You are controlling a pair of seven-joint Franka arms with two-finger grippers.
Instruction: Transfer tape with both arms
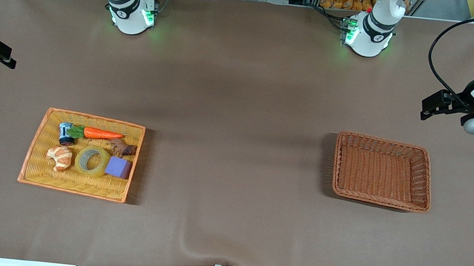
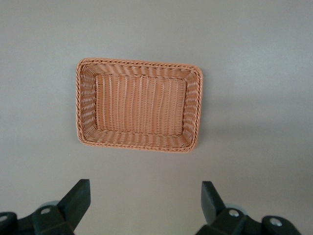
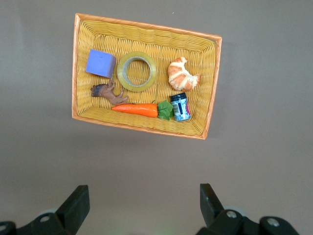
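Front view is showing the tape (image 1: 91,161) lying flat in the yellow tray (image 1: 37,149) toward the right arm's end of the table, w/ nothing gripping it. It's sitting between the croissant (image 1: 59,157) and the purple block (image 1: 118,167), just beside both. A carrot (image 1: 102,134), a small can (image 1: 65,133) and a brown figure (image 1: 122,147), maybe a toy animal, hard to tell, are lying farther from the front camera than the roll. Lying flat w/ its hole facing up, the roll is offering its wall for a pinch from above.

Right gripper (image 3: 142,208) is hanging high over bare table by the tray, at the right arm's end, jaws spread wide and holding nothing. Right wrist view is looking straight down on the tray, tape (image 3: 137,71) in plain sight, so this arm is prob. lined up to go pick it.

Left gripper (image 2: 145,205) is waiting up in the air over the table's edge at the left arm's end, jaws also spread, empty. Its wrist view is framing the brown basket (image 2: 196,110), w/ nothing in it, likely the drop spot. Tray and basket are well apart, which is prob. why both arms are needed: one picks, hands over mid-table, the other places. No step of the transfer looks done yet.
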